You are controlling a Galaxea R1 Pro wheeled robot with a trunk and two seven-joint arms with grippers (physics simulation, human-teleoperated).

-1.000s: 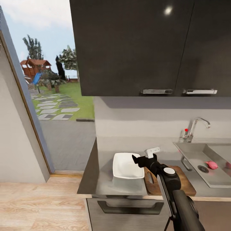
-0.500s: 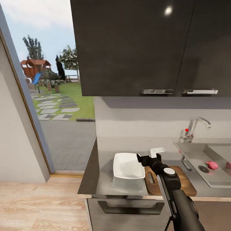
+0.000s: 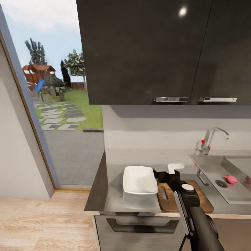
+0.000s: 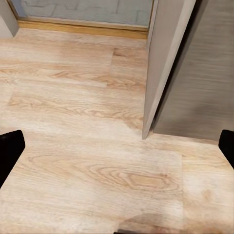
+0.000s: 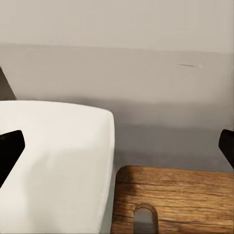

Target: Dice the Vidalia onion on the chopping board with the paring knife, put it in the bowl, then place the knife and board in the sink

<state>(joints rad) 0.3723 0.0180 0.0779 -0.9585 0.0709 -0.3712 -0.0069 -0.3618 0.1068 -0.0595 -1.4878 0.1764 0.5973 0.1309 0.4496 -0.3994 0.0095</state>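
The right tool (image 3: 164, 173) hangs with its black fingers spread apart over the seam between the shallow white square bowl (image 3: 139, 180) and the brown wooden chopping board (image 3: 198, 199), which lie touching on the long grey reflective desk (image 3: 111, 195). At three o'clock from the board, the small pinkish-red Vidalia onion (image 3: 230, 179) rests in the grey steel sink (image 3: 209, 164), beside the round drain (image 3: 220, 183). The left tool (image 4: 117, 156), fingers wide apart, points at the pale wooden floor (image 4: 73, 126)
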